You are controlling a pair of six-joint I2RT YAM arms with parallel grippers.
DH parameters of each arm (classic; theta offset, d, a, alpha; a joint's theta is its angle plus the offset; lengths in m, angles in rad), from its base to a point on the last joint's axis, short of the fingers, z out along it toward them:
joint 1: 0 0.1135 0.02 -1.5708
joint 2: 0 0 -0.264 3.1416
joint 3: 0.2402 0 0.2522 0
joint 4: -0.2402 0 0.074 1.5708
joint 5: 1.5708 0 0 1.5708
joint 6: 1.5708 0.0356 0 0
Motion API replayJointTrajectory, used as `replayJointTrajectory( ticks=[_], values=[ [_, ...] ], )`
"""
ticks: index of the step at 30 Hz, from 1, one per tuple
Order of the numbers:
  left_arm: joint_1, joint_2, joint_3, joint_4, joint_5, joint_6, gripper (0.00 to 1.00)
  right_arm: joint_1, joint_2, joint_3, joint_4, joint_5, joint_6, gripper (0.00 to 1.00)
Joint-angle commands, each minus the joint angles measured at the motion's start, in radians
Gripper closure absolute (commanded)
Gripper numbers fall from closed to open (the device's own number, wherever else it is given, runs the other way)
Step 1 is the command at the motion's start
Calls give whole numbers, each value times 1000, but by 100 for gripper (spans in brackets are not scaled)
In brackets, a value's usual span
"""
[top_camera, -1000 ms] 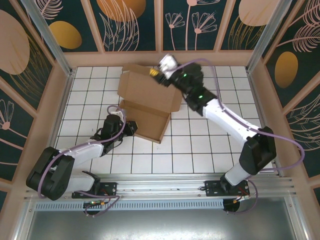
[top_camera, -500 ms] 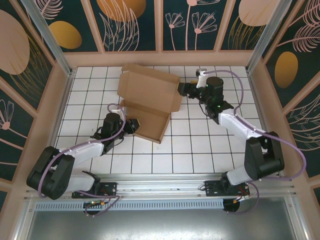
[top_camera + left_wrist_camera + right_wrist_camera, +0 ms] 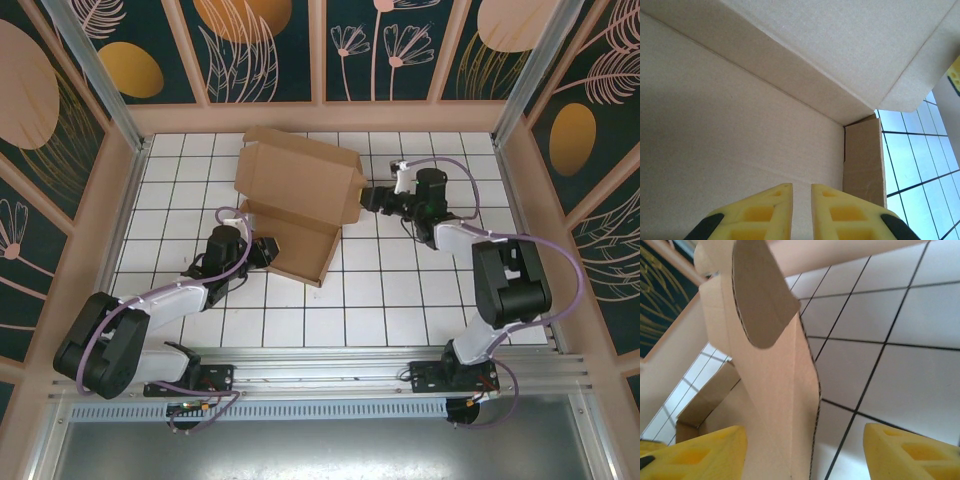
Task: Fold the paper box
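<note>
the paper box (image 3: 300, 195) lies on the white tiled floor (image 3: 420, 290) between the two claws. its shallow tray is nearest the left claw and its lid panel is tilted up toward the right claw. the box is only partly formed: the tray walls stand, and the lid is not yet down.

the left claw (image 3: 262, 250) sits at the tray's near left wall. in the left wrist view the left claw (image 3: 801, 192) has its yellow fingers drawn almost together, leaving a thin slit. no cardboard edge shows in that slit, so it is judged clenched on nothing. just ahead of its tips are a broad inner panel and the tray corner. this placement probably braces the tray so it does not slide while the far side is worked.

the right claw (image 3: 372, 198) meets the lid's right edge. in the right wrist view the right claw (image 3: 805, 450) is spread wide, released. a side flap (image 3: 775, 400) stands upright between its fingers, closer to the left finger, with bare tile beyond the right one. straddling the flap this way suits pinching it or pushing it inward.

risk: if the right claw closes off centre, it may crease the flap.
</note>
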Motion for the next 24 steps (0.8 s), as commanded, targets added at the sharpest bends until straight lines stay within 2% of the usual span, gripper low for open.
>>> replayJointTrajectory(
  ticks=[1, 6, 13, 15, 17, 19, 24],
  values=[
    [-4, -9, 27, 15, 14, 24, 82, -1, 42, 51, -5, -103, -6, 42],
    [-4, -13, 26, 17, 13, 27, 83, -2, 83, 84, -22, -93, -13, 58],
    [-4, -16, 27, 8, 17, 34, 84, -1, 132, 157, -67, -125, -35, 69],
    [-4, -18, 30, 2, 16, 35, 84, 0, 130, 162, -85, -126, -50, 79],
    [-4, -25, 38, -4, 17, 38, 84, -2, 122, 161, -113, -116, -75, 92],
    [-4, -38, 52, -27, 11, 55, 83, -1, 111, 163, -144, -108, -112, 99],
    [-4, -112, 157, -186, -35, 197, 75, -3, 70, 203, -258, -56, -264, 100]
  ],
)
